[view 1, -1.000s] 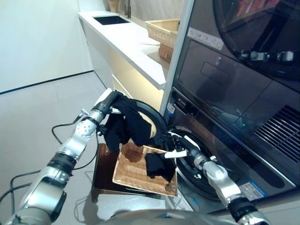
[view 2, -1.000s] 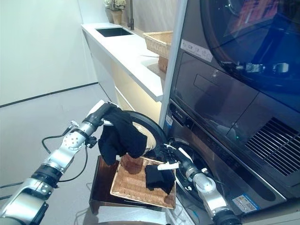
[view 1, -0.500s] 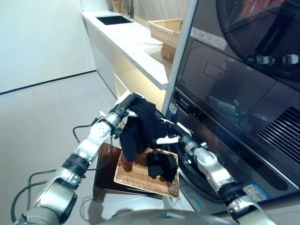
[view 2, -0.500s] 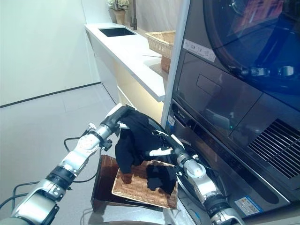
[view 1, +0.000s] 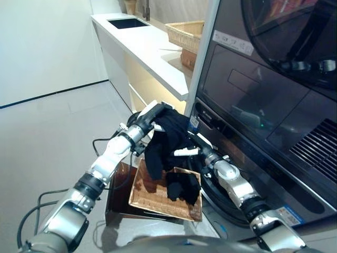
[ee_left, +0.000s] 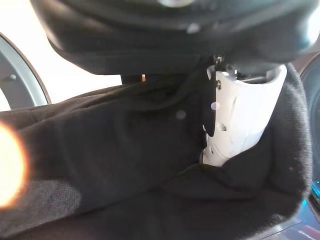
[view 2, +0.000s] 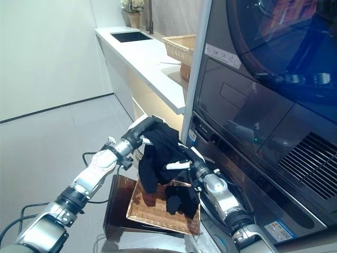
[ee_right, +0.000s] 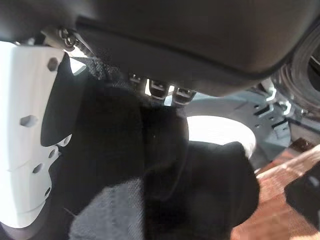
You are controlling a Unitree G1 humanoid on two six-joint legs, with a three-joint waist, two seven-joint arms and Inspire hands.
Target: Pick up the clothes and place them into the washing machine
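**Left eye view: black garment held by the left hand before the washing machine door**

Left eye view and right eye view show one scene. A black garment hangs in the air just in front of the washing machine, above a flat wicker tray. The left hand grips the garment's upper end; in the left wrist view the cloth is folded round the white-covered thumb and pressed under the dark palm, so this hand is closed on it. The right hand meets the garment from the machine side; the right wrist view shows black cloth bunched between its white thumb cover and the dark palm, but it is open and does not yet pinch the fabric. A second black garment lies on the tray's machine-side end, partly over its edge. The tray rests on a dark wooden stand on the floor.

Labels: white stickers sit on the machine's front panels, and a small one near the lower corner; their print is too small to read.

Surroundings: the round door opening lies behind and below the right arm. A white counter with a dark sink and a wicker basket runs along the machine's far side. Pale tiled floor lies to the left of the arms.
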